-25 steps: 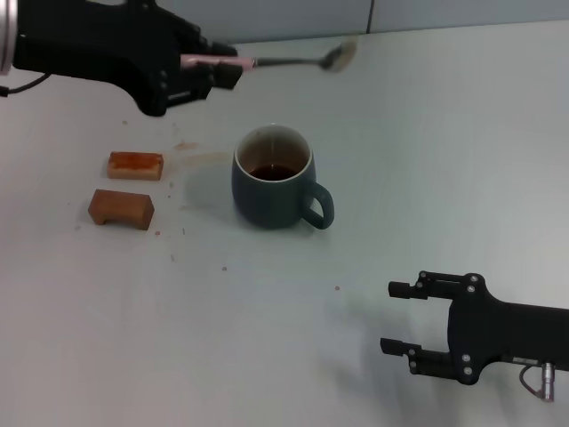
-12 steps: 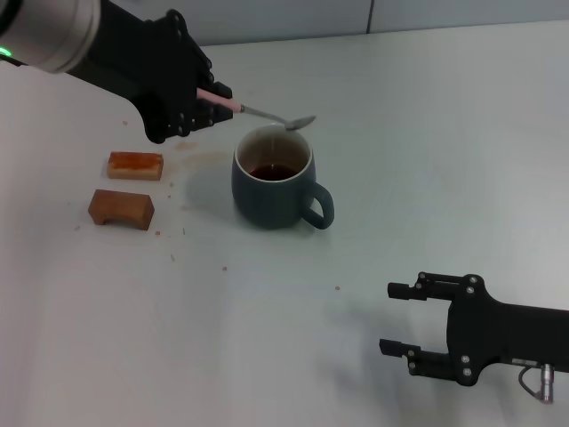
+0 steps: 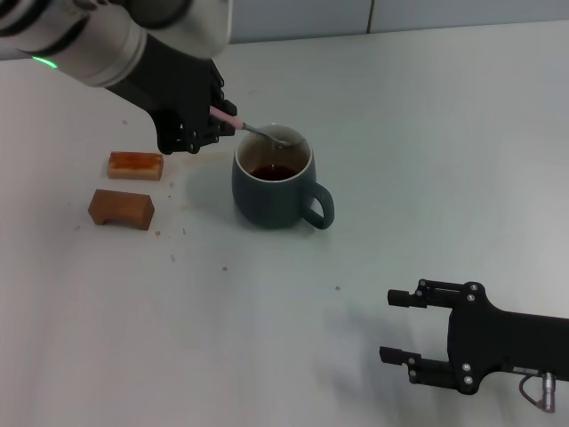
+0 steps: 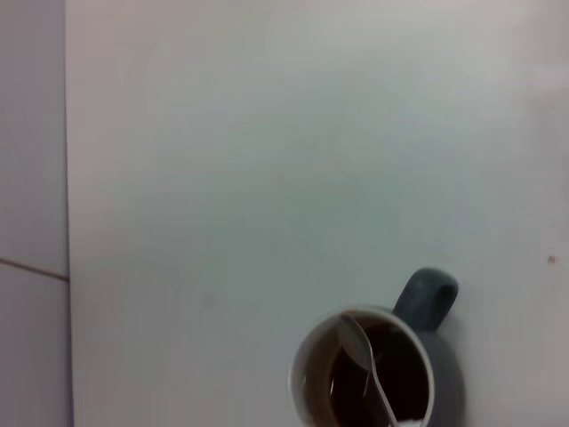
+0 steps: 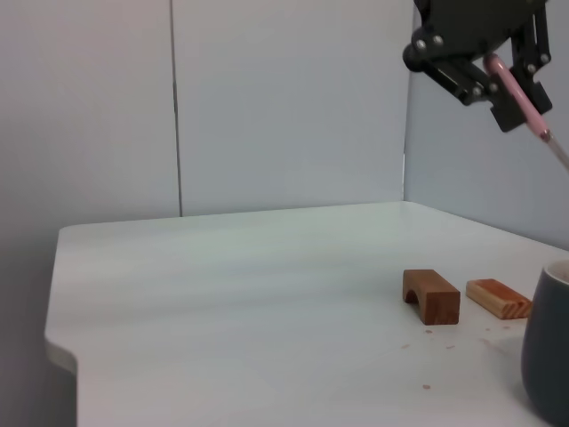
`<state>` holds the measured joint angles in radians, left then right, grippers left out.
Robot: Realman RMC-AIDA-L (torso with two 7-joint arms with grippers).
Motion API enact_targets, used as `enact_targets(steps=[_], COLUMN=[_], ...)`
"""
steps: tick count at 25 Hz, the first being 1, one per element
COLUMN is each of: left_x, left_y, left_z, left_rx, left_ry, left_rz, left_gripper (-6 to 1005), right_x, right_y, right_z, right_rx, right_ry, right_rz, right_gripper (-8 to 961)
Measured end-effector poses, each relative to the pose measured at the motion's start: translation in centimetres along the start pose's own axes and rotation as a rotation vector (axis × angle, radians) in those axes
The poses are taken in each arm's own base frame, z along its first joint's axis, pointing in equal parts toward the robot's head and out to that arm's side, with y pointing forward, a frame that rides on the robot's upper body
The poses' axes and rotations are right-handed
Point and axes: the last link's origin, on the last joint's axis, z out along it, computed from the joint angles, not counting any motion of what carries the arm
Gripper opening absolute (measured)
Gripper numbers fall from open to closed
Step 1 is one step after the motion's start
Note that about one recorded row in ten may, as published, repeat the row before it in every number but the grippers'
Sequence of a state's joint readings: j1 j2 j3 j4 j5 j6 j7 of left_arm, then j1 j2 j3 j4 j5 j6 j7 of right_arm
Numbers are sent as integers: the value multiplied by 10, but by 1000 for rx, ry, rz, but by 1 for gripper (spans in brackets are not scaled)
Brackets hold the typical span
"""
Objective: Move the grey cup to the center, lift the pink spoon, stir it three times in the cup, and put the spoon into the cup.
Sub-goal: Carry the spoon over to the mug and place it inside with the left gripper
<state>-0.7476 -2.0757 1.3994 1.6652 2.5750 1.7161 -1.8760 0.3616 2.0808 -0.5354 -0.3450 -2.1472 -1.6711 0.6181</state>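
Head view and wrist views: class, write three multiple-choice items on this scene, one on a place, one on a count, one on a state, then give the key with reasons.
1. Where is the bowl of the pink spoon?
A. Flat on the table
B. Over the mouth of the grey cup
C. On a brown block

2. How many brown blocks lie beside the cup?
A. One
B. Two
C. Four

3. What is the left hand doing?
A. Holding the spoon's handle
B. Gripping the cup
C. Hanging open

Key: 1 B, the metal tip sits just inside the rim; 2 B, two lie on the cup's left; 3 A, pink handle clamped, while the right hand waits open nearby.
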Motion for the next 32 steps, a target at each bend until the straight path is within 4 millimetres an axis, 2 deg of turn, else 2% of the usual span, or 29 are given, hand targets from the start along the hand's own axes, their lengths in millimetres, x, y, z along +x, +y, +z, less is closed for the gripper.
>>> enact_targets(steps=[17,20,22,32], left_x=[16,17,17,12], left_y=[7,6,6,3], left_z=[31,33,42,50], left_rx=[22,24,16,13], left_ry=[-138,-141,-171,-204], left_rz=[176,180,199,199], left_gripper=[140,140,141,142], right_x=[0,1,1,1], right_y=[2,3,3,3], right_z=[1,1,1,1], right_rx=[-6,-6,-6,-7], right_ry=[-2,-3,-3,-3], right_rz=[3,7,8,7], right_gripper=[650,650,650,650])
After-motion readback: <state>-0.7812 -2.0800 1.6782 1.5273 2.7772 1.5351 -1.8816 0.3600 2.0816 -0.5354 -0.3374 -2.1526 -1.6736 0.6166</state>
